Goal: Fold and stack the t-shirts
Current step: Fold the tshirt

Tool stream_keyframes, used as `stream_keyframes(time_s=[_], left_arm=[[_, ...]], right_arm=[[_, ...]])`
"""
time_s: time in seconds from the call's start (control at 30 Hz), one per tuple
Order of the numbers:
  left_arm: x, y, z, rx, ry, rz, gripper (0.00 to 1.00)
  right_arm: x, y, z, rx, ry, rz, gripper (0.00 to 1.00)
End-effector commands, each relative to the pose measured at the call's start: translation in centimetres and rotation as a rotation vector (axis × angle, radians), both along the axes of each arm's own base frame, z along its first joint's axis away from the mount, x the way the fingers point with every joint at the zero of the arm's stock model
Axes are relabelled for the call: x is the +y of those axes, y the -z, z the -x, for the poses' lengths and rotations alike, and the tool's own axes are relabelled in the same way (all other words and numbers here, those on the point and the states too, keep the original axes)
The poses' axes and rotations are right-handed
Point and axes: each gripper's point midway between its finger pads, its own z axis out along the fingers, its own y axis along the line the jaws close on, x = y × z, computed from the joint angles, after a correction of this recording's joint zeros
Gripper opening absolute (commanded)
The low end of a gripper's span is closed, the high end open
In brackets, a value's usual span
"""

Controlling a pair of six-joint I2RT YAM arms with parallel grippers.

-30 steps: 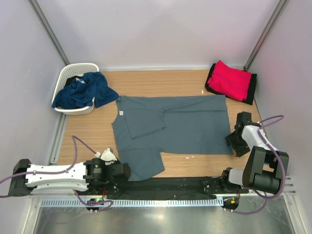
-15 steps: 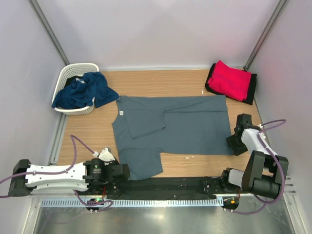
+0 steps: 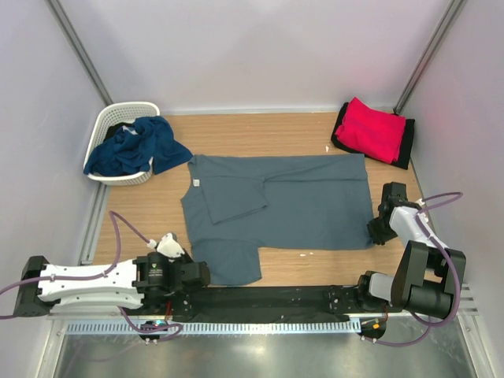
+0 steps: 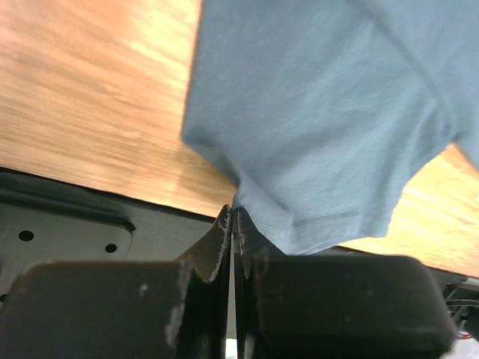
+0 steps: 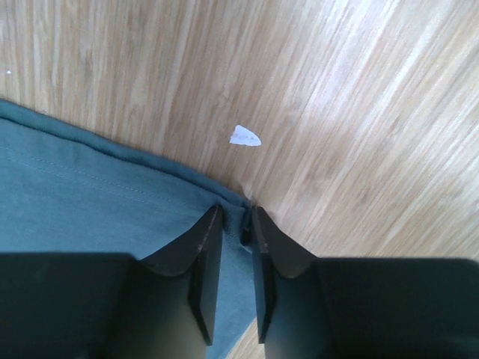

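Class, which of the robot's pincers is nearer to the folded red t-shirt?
Right. The right pincer sits at a corner of the grey t-shirt, in front of the red t-shirt; the left pincer is far off, near-left.

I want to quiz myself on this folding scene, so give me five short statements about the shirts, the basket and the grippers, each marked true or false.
1. The red t-shirt lies on top of the black t-shirt at the far right corner. True.
2. The basket holds nothing. False: the navy t-shirt is draped in and over it.
3. The left gripper is shut on an edge of the grey-blue t-shirt. True.
4. The grey-blue t-shirt is folded into a small square. False: it lies spread out, with one sleeve turned in over the body.
5. The right gripper is at the red t-shirt. False: it is at a hem corner of the grey-blue t-shirt.
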Motion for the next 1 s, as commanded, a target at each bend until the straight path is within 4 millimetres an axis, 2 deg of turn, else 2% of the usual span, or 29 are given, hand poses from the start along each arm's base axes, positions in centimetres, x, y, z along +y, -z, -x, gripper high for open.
stream_keyframes(time_s=[0.0, 0.13, 0.2, 0.27, 0.5, 0.6, 0.67, 0.7, 0.73, 0.77, 0.83, 0.87, 0.97], left_arm=[[0.6, -2.4, -2.2, -0.117, -0.083, -0.018, 0.00], [0.8, -4.7, -3.8, -0.215, -0.082, -0.057, 0.00], [0.5, -6.8, -4.8, -0.285, -0.073, -0.066, 0.00], [0.1, -8.6, -5.4, -0.328, -0.065, -0.060, 0.00], [0.6, -12.7, -7.4, -0.444, -0.073, -0.146, 0.00], [1.2, -13.8, -8.7, -0.465, -0.116, -0.192, 0.00], [1.1, -14.5, -9.3, -0.467, -0.073, -0.222, 0.00], [0.7, -15.0, -10.3, -0.477, -0.106, -0.187, 0.00], [0.9, -14.8, -10.6, -0.473, -0.058, -0.231, 0.00], [0.0, -15.2, -11.2, -0.474, -0.062, -0.177, 0.00], [0.7, -15.5, -12.7, -0.472, -0.080, -0.191, 0.00], [0.9, -15.7, -13.2, -0.478, -0.035, -0.235, 0.00], [0.6, -17.5, -15.5, -0.512, -0.028, -0.244, 0.00]], right_arm=[[0.1, 1.0, 1.0, 0.043, 0.008, 0.001, 0.26], [0.0, 0.3, 0.1, 0.038, -0.014, -0.003, 0.12], [-0.2, 0.0, 0.0, 0.052, -0.019, 0.004, 0.07], [-0.5, -0.7, -0.5, 0.046, -0.033, 0.012, 0.06], [-1.0, -3.1, -2.4, -0.027, -0.073, 0.036, 0.06], [-0.8, -3.8, -3.0, -0.047, -0.081, 0.028, 0.05], [-0.5, -4.3, -3.8, -0.073, -0.083, 0.004, 0.04], [-0.4, -4.5, -4.1, -0.086, -0.082, -0.003, 0.03], [-0.4, -5.1, -4.8, -0.106, -0.083, -0.004, 0.02], [-0.4, -5.2, -5.1, -0.113, -0.083, -0.008, 0.01], [-0.7, -5.9, -6.1, -0.135, -0.093, 0.001, 0.01], [-0.8, -5.8, -6.4, -0.128, -0.095, -0.001, 0.01], [-0.7, -5.9, -7.4, -0.129, -0.105, -0.017, 0.01]])
